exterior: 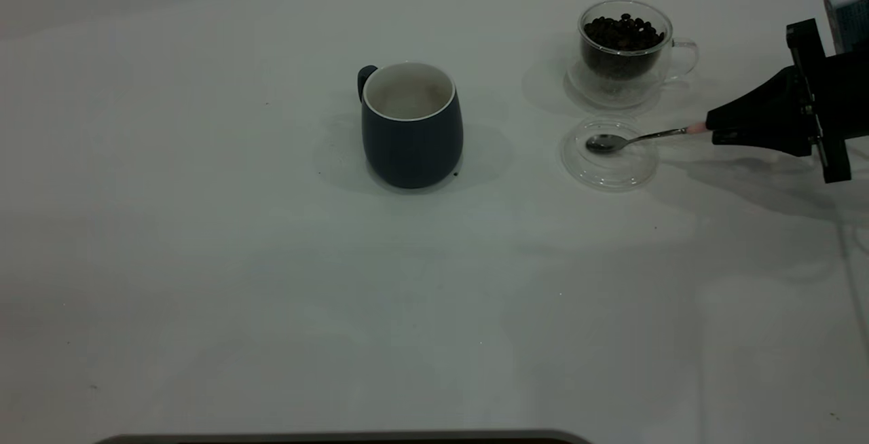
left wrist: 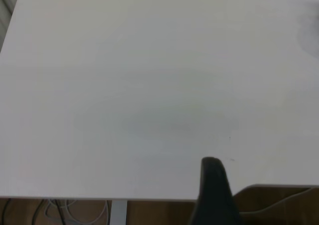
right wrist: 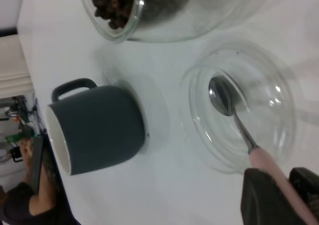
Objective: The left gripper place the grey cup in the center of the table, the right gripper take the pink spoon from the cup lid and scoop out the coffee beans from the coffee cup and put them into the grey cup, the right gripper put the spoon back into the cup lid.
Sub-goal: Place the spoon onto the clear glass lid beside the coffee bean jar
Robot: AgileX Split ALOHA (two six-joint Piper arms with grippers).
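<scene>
Right wrist view shows the right gripper (right wrist: 286,197) pinching the pink spoon (right wrist: 234,113) by its handle; the bowl lies in the cup lid (right wrist: 199,140). Best is setting it down in the cup lid, then letting go.

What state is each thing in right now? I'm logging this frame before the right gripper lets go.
grey cup: upright mid-table, inside looks empty.
coffee cup: upright, holding coffee beans.
cup lid: flat on the table, beside the coffee cup.
pink spoon: bowl resting in the lid, handle end between the fingers.
right gripper: closed on the spoon's pink handle.
left gripper: over the table edge, holding nothing visible.
</scene>
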